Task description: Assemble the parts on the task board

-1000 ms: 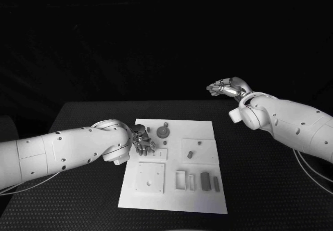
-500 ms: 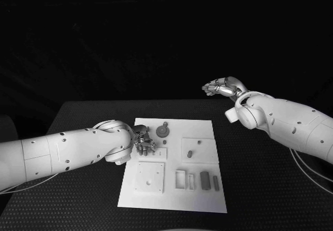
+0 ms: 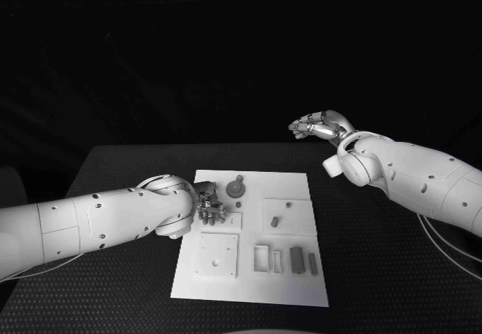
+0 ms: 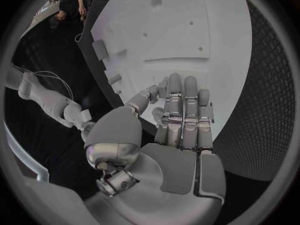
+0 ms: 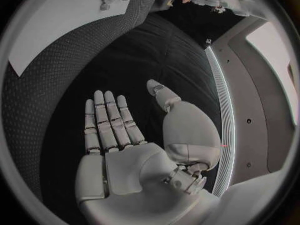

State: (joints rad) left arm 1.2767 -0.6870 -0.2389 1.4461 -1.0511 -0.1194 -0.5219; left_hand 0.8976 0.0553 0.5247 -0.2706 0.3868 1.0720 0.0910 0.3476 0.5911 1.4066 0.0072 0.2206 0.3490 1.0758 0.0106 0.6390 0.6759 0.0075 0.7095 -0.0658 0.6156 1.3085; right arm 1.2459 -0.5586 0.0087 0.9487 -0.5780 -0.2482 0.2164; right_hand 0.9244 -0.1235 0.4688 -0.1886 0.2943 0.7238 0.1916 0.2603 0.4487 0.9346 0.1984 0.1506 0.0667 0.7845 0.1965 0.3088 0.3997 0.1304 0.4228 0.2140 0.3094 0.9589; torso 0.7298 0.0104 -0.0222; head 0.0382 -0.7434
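The left hand point(image 3: 209, 206) sits low over the upper left part of the task board point(image 3: 291, 289), its fingers point(image 4: 185, 110) bent, thumb and forefinger nearly closed together, and pointing down at the white surface. The left arm point(image 3: 111, 223) hides most of the hand from the head camera, and the wrist picture does not make clear whether anything lies under the fingertips, so I cannot tell if it holds a part. A round part point(image 3: 236, 189) stands on the board just beside the hand, toward the far edge. Two slim dark parts point(image 3: 297, 260) lie near the board's near right, well apart from the hand. The right hand point(image 3: 322, 126) hangs beyond the table's point(image 3: 382, 278) far right corner, palm flat, fingers point(image 5: 106, 120) close together, holding nothing.
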